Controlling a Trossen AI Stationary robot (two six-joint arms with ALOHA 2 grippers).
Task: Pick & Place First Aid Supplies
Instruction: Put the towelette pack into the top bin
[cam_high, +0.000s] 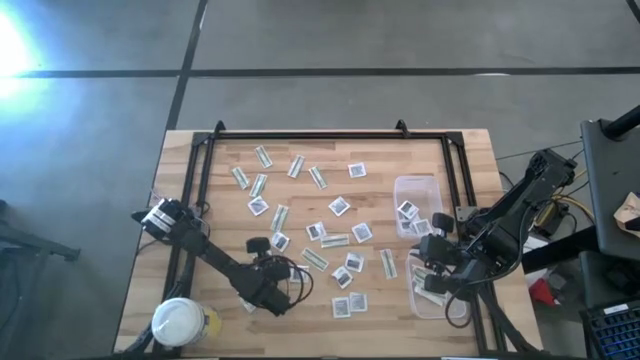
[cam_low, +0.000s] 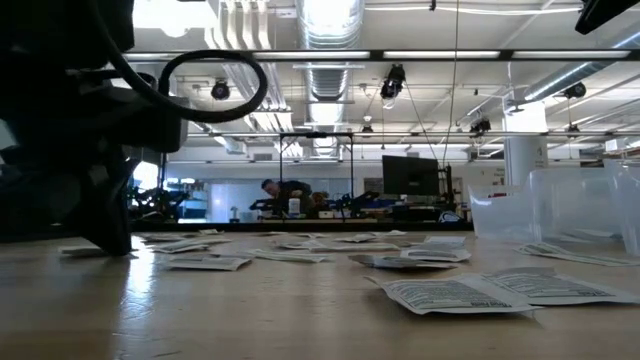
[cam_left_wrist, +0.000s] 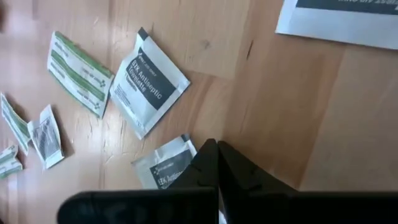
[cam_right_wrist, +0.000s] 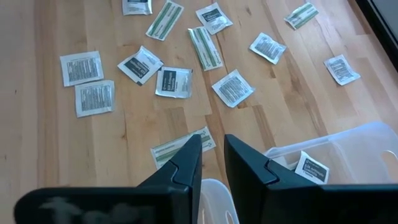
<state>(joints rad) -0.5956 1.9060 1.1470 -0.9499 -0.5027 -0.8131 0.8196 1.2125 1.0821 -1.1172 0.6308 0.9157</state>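
Note:
Many first aid supplies lie flat on the wooden table (cam_high: 220, 180): square white packets (cam_high: 339, 206) and green-and-white strips (cam_high: 316, 177). My left gripper (cam_high: 277, 300) is low at the near left and points steeply down. It is shut, its tips (cam_left_wrist: 216, 146) at the edge of a white packet (cam_left_wrist: 163, 167) that lies on the wood. In the low view its dark fingers (cam_low: 110, 238) reach the tabletop. My right gripper (cam_high: 437, 265) hangs above the clear tubs at the right. Its fingers (cam_right_wrist: 213, 149) stand a little apart, with nothing between them. My left gripper has shut with its fingertips (cam_left_wrist: 208, 155) against the packet's near edge (cam_left_wrist: 186, 149), coming from above at a slant. That edge runs out of sight behind one finger, so I cannot tell whether the packet is pinched or only touched. The packet lies flat on the table.
Two clear tubs (cam_high: 415, 195) (cam_high: 440, 295) with a few packets inside stand at the right; one rim (cam_right_wrist: 348, 149) lies just below my right gripper. A white-lidded jar (cam_high: 180, 322) stands at the near left corner. A black frame (cam_high: 310, 137) borders the table's far side.

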